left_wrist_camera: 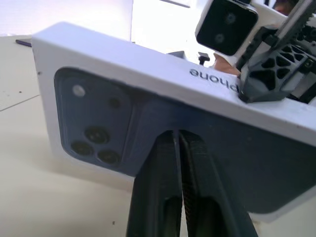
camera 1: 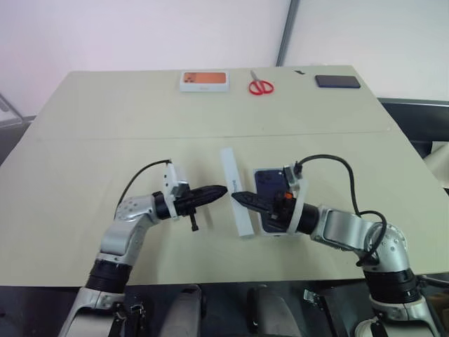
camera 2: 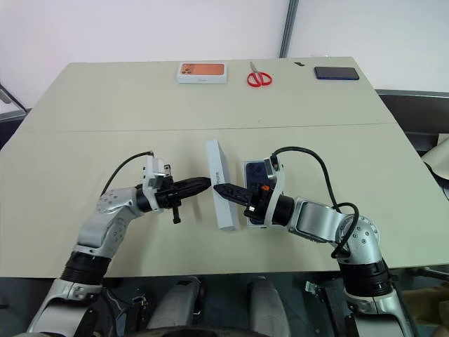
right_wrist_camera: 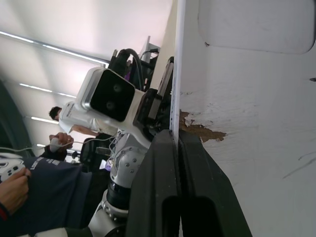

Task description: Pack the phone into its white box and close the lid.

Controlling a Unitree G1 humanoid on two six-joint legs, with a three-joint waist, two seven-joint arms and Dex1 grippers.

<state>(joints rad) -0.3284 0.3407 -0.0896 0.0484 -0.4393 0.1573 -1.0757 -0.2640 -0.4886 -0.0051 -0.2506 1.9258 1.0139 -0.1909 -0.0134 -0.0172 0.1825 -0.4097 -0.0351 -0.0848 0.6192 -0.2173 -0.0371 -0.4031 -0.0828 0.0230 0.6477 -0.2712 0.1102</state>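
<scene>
Right jaws hold up the lid (camera 2: 219, 184), on edge between my two jaws. Left jaws (camera 2: 204, 184), closed empty, press its pictured face; right jaws (camera 2: 223, 190) grip it from its other side.

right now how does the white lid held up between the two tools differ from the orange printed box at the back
The lid is held up on edge in the right gripper, close to the robot; the orange-printed box lies flat, far off. The lid's face shows a dark blue phone picture; the orange-printed box's is orange. Both are white and rectangular.
</scene>
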